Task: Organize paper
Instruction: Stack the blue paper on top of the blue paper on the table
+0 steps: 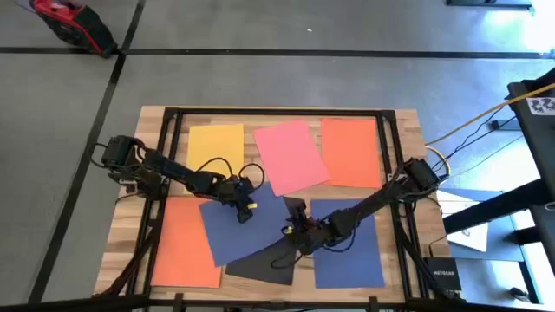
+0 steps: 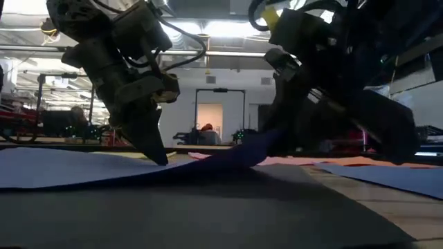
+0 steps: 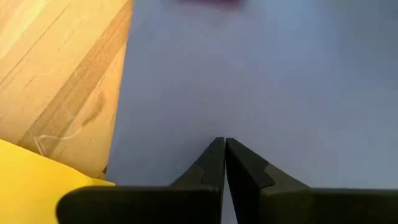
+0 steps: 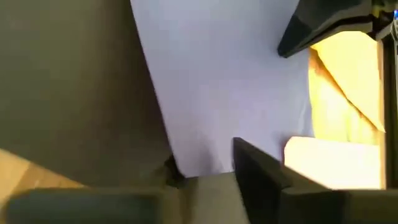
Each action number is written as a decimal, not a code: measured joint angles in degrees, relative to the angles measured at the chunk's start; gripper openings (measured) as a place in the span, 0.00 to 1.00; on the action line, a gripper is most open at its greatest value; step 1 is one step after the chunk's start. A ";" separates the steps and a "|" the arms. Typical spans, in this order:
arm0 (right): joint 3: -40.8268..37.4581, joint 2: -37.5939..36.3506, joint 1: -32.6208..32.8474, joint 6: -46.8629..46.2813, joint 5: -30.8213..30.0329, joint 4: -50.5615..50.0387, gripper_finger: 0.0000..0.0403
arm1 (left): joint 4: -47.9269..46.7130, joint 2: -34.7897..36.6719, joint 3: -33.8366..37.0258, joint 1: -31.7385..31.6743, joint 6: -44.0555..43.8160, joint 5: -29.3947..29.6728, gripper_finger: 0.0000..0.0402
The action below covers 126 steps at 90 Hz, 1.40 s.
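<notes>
The black sheet (image 2: pixel 208 214) lies flattest and nearest in the low view, under the dark blue sheet (image 1: pixel 247 227) at the table's front centre. The left gripper (image 3: pixel 224 149), fingers closed, presses its tip onto that blue sheet, apparently pinning it. The right gripper (image 1: pixel 290 232) holds its fingers apart at the sheet's raised edge (image 2: pixel 242 153), likely to pull it free.

The only word that can be read is NETGEAR, on the black box at the bottom right of the high view. A small white tag (image 1: pixel 542 105) at the right edge of the high view has dark marks on it, but they are too small to make out
</notes>
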<state>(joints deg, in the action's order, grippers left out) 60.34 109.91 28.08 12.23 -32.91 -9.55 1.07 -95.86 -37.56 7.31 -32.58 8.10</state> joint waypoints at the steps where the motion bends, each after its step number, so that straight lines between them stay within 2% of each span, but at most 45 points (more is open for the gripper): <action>1: 0.00 0.00 0.00 0.02 -0.02 -0.05 0.09 | 0.13 0.08 0.00 0.05 0.01 -0.01 0.00; 7: 0.00 0.00 0.00 0.24 -0.11 -0.19 0.03 | 0.99 0.96 0.01 0.22 0.12 -0.02 0.00; 39: -0.02 -0.97 0.02 0.44 0.14 -1.80 0.00 | 0.68 7.11 0.18 -0.85 1.96 -0.22 0.00; 62: -0.02 -8.19 0.05 -3.07 1.85 -10.25 0.00 | 1.13 12.88 0.07 -0.83 2.84 -0.01 0.00; 91: -0.02 -20.62 2.02 -14.96 9.79 -27.82 0.00 | 1.31 15.39 -0.04 -0.65 4.04 0.07 0.00; 126: -0.02 -27.79 7.82 -37.44 29.77 -46.72 0.00 | 1.35 15.41 -0.07 -0.65 3.23 0.33 0.00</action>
<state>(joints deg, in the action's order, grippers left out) 60.31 82.12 35.89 -25.21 -3.13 -56.27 2.42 -80.44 -37.63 6.66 -29.35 8.42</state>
